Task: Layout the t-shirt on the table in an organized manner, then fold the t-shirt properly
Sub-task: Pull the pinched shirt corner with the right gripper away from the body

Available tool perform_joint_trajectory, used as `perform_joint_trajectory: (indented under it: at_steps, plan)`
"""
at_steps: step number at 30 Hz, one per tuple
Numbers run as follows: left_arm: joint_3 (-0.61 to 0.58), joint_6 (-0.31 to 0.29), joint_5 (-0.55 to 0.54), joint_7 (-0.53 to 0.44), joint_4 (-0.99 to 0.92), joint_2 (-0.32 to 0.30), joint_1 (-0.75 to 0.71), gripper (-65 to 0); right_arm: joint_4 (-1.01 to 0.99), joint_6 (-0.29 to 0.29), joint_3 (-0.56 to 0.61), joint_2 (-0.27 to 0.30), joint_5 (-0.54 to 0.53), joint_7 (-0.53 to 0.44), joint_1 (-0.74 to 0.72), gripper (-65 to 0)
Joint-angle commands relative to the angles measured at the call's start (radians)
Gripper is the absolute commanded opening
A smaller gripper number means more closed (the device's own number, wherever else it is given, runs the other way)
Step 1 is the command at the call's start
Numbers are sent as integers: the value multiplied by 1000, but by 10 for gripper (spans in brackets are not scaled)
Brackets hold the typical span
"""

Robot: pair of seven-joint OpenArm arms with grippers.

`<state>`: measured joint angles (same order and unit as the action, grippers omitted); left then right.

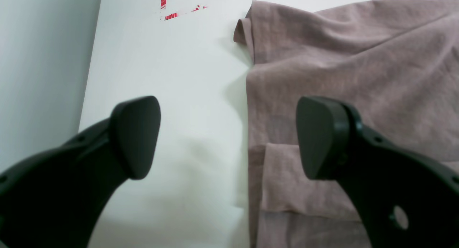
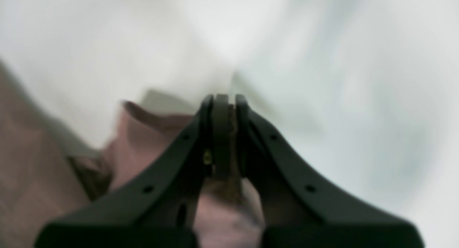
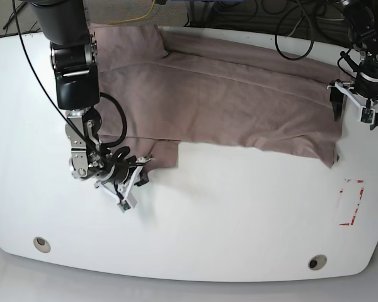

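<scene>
Across our wide white smooth-topped bench (image 3: 239, 214) lay the dusty mauve-brown, wrinkled short-sleeved t-shirt (image 3: 239, 100), spread along the far side. We had our right gripper (image 2: 224, 108) clamped on a fold of its corner near the bench's middle. Our left gripper (image 1: 229, 137) hovered with jaws wide apart over the shirt's edge, near the red tape rectangle (image 3: 351, 202).

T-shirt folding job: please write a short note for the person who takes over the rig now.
Right gripper: jaws shut on the t-shirt, pinching a corner at its near edge.
Left gripper: jaws open, holding nothing, over the shirt's side edge by the red tape mark.
Done: shirt spread across the far half of the table, wrinkled.
Left: smooth it, then fold.
</scene>
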<state>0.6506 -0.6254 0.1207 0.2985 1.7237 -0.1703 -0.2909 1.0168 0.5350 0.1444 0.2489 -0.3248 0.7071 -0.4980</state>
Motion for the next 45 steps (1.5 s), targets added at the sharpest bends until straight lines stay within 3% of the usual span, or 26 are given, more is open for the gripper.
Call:
perform_joint_trajectory:
  at_steps: [1, 28, 36, 45]
  plan:
    - [4, 8, -9, -23, 0, -16, 3, -86, 26, 4, -6, 22, -17, -19, -55, -650]
    - [4, 8, -9, -23, -26, -16, 6, -86, 23, 4, -45, 175, -13, -17, -267, -650]
    - [4, 8, -9, -23, -26, -16, 6, -86, 24, 4, -47, 177, -17, 33, -241, -650]
    - [4, 8, -9, -23, -26, -16, 8, -86, 150, 3, -47, 166, -17, 36, -109, -650]
